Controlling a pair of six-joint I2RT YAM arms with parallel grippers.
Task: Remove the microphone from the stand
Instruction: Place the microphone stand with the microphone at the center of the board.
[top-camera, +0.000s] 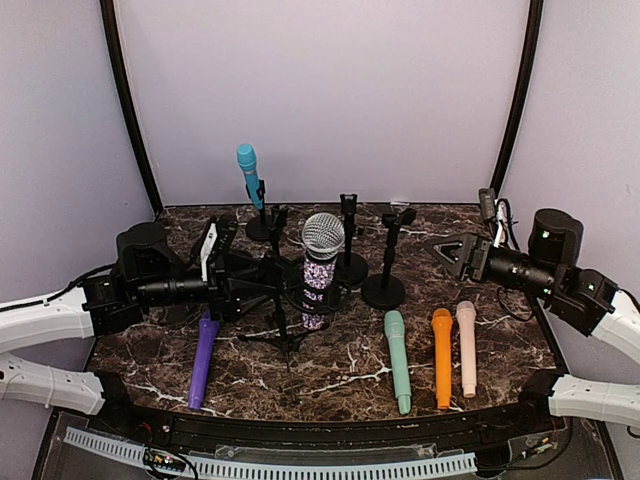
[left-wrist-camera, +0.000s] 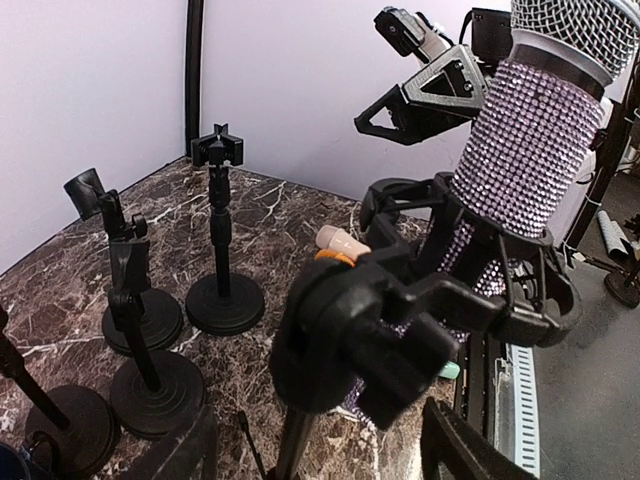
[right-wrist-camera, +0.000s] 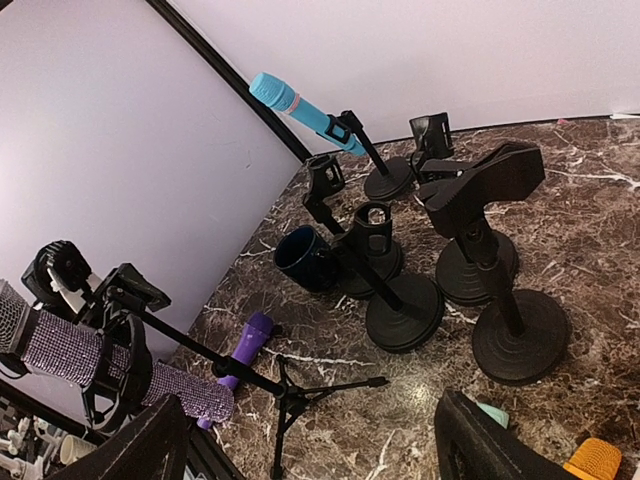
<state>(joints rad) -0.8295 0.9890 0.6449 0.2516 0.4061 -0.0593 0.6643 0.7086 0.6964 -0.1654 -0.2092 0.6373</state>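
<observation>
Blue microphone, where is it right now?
Top view, rear left of centre: the blue microphone sits clipped in a stand, behind the sparkly microphone.

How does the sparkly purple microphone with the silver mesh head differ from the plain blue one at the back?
The sparkly purple microphone has a studded body and silver mesh head; the plain blue microphone is one smooth colour. The sparkly one looks thicker than the slim blue one. The sparkly one sits in a ring cradle on a black tripod stand; the blue one is clipped to a round-base stand. Both point head-up in stands.
</observation>
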